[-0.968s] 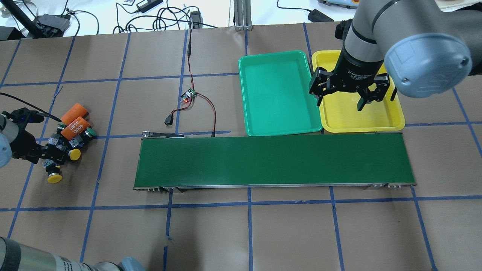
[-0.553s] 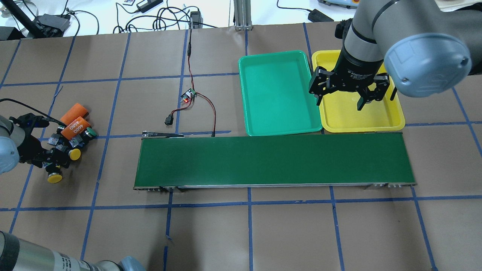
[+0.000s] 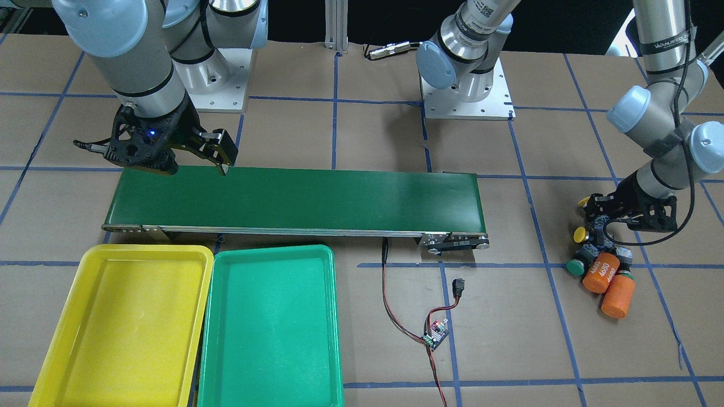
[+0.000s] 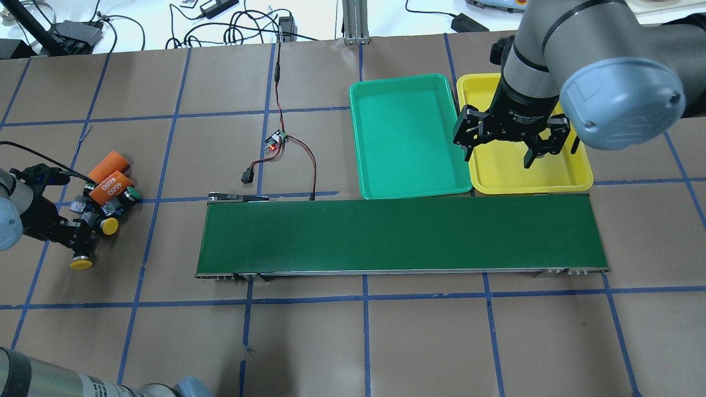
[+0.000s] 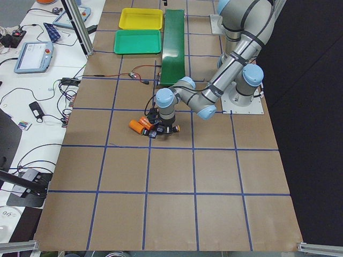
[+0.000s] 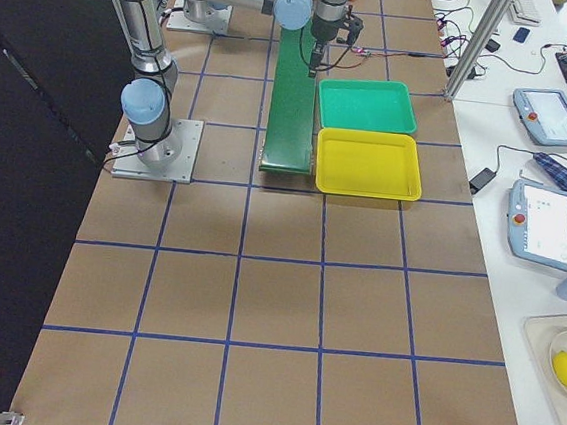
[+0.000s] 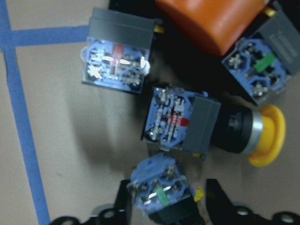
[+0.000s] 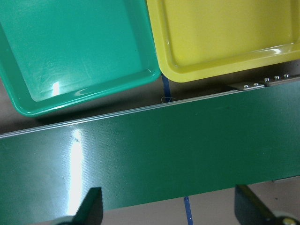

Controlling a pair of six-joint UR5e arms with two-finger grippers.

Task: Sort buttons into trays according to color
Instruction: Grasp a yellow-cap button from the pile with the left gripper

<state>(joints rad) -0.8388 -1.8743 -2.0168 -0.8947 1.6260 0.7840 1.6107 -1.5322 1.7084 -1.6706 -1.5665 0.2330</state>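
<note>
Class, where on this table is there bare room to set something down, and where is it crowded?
Free: the green tray, the yellow tray, the belt, and the table between belt and buttons. Crowded: the buttons and orange cylinders, packed together.

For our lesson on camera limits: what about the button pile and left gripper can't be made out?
Left gripper grip on the blue-and-grey switch body: left wrist view, bottom edge crops the contact.
Cap colour of the grey switch body at top left: same view, its own body hides it.
</note>
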